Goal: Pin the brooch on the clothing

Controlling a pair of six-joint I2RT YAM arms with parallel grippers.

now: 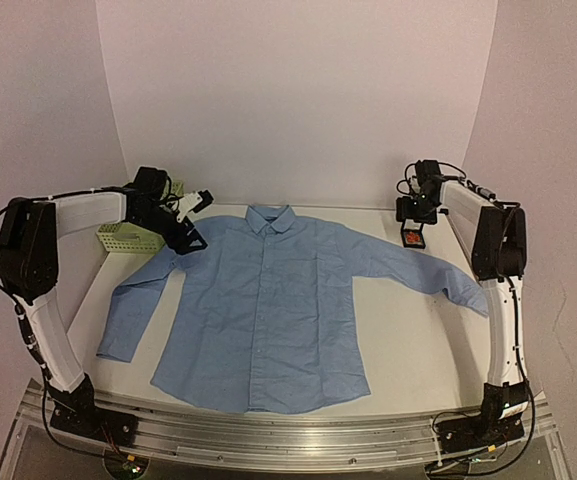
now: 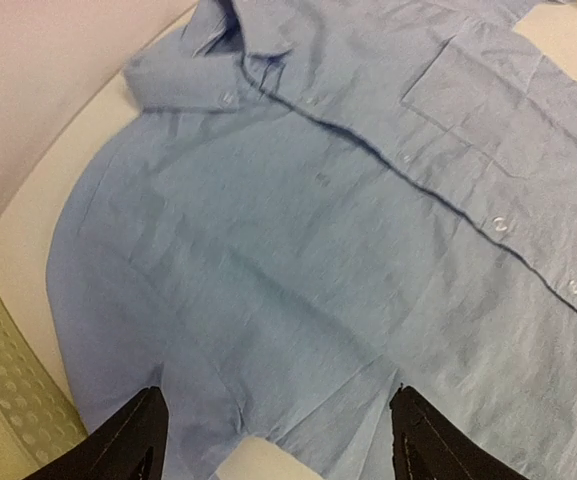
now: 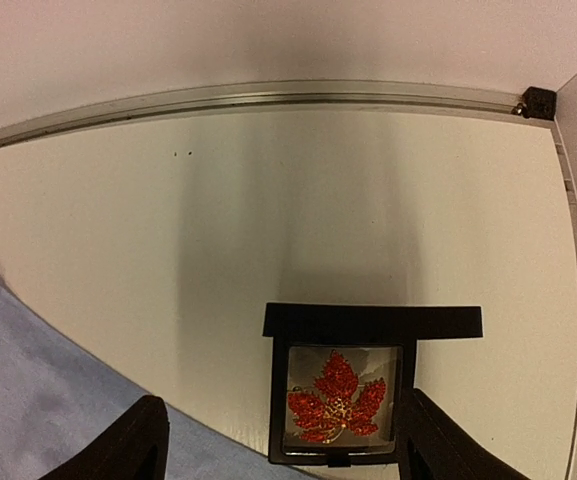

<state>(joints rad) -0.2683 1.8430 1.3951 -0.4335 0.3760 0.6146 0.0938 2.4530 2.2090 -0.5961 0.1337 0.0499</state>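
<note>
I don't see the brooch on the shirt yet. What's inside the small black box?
The brooch, a red glittery maple leaf, lies face up inside the black box. Its pin and underside are covered, so the clasp cannot be seen.

The white worktop (image 1: 408, 330) carries three things. A light blue button-up shirt (image 1: 268, 310) lies flat on it, front up and buttoned, with its collar toward the far wall and its hem toward the near edge. Both sleeves are spread outward, one toward each side of the worktop. A pale green perforated plastic basket (image 1: 123, 237) sits in the far left corner, just beside the shirt's shoulder. A small black square box (image 1: 412, 238) rests near the far right corner, just beyond the sleeve on that side; whether cloth and box touch cannot be told.
</note>
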